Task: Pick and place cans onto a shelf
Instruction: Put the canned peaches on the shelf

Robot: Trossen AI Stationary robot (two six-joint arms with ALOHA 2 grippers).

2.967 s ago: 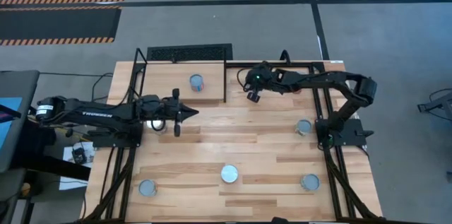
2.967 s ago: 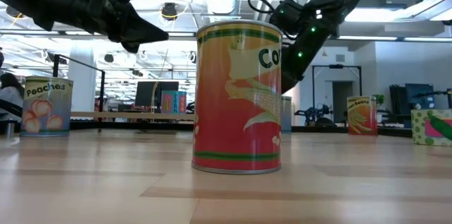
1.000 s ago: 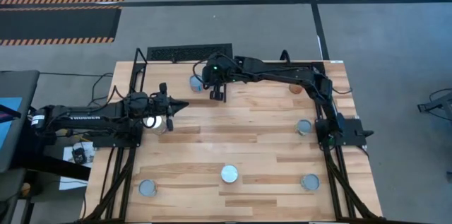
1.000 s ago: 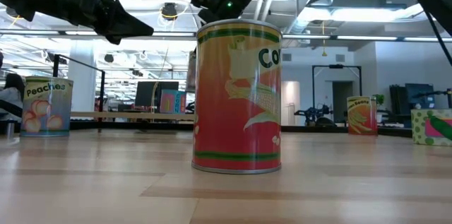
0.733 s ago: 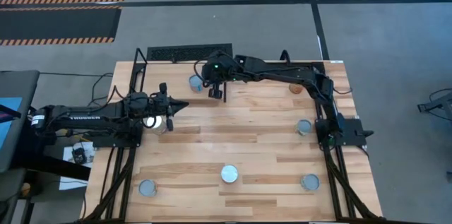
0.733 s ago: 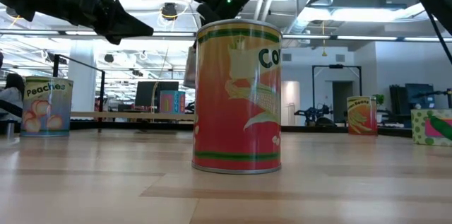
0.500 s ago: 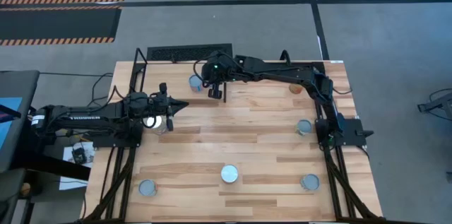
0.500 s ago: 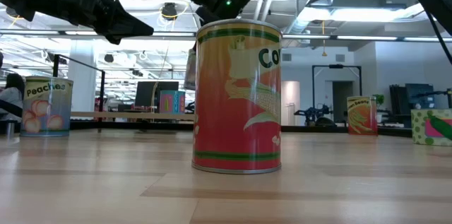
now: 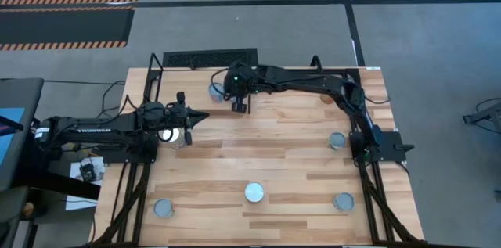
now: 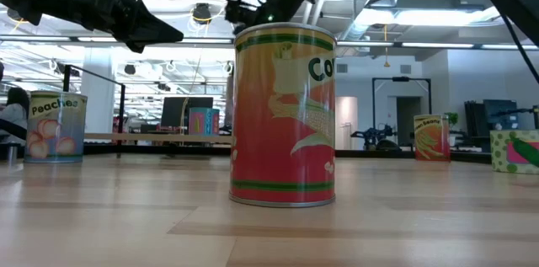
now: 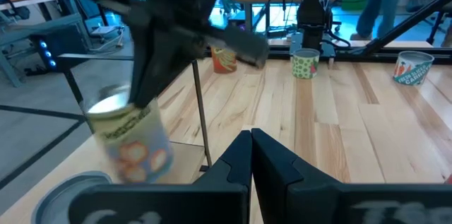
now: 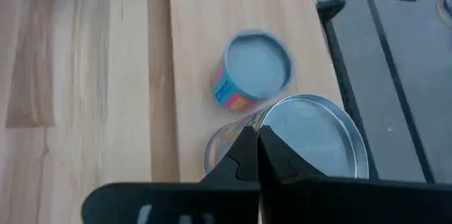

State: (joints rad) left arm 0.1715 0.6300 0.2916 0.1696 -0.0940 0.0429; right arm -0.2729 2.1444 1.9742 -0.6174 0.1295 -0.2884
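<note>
The left gripper hangs at about nine o'clock on the table, its fingers pressed together on nothing, with a can just below and beside it. At eleven o'clock the shelf carries one can. The right gripper hovers just beside that can at the shelf's edge, fingers together and empty; its wrist view shows two cans right below it. Along six o'clock stand three cans: one at the near left, one at the centre, one at the near right. A further can sits at three o'clock by the right arm's base.
</note>
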